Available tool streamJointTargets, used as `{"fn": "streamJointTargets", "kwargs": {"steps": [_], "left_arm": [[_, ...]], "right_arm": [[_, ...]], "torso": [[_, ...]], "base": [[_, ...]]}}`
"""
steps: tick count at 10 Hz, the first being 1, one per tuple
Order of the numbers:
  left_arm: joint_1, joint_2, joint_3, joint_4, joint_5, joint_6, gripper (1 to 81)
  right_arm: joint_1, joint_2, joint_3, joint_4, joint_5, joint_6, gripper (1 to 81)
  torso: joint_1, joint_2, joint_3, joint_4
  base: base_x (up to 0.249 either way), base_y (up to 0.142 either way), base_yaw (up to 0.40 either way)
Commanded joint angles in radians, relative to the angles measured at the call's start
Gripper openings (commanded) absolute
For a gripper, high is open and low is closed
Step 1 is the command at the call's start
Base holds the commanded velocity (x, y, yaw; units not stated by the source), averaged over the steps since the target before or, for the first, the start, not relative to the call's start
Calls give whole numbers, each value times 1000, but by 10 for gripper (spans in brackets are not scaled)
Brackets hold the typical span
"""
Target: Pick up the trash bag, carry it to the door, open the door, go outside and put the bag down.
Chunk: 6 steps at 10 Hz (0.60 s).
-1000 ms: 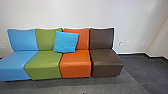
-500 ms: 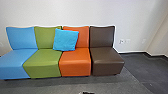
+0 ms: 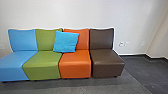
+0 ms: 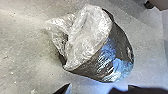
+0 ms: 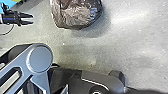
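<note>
The trash bag [image 4: 87, 37], dark and glossy with crumpled clear plastic over its top, rests on the grey floor in the left wrist view. My left gripper [image 4: 99, 86] is open near it, with nothing between the fingertips. From the right wrist view, the bag's lower part [image 5: 77, 15] shows at the picture edge, and the left gripper [image 5: 32, 19] stands beside it, its two fingers apart and not touching it. My right gripper [image 5: 96, 87] is open and apart from the bag.
In the head view, joined blue, green, orange and brown seats [image 3: 75, 65] stand along a white wall [image 3: 75, 12], with a bright blue cushion [image 3: 66, 42] leaning on them. Grey floor [image 3: 110, 86] runs in front. A robot base part [image 5: 100, 80] lies near the right gripper.
The head view dipped and came back slightly, so the camera moved. A small dark shape at its bottom edge half a second ago is gone from there.
</note>
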Motion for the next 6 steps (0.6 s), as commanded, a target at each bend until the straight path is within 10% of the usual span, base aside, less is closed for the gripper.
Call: {"fn": "streamJointTargets", "kwargs": {"steps": [1,3,6], "left_arm": [[-135,12,5,-17,69,-7,811],[-135,15,5,-19,76,-7,811],[-166,14,5,-20,77,-7,811]], "right_arm": [[225,-118,75,81,-169,-2,811],[318,-106,73,114,-257,-2,811],[338,-112,72,118,-269,-3,811]], "torso": [[63,-98,0,0],[104,-164,0,0],[161,-256,-112,0]], "base": [[0,0,0],[0,0,0],[0,0,0]]}}
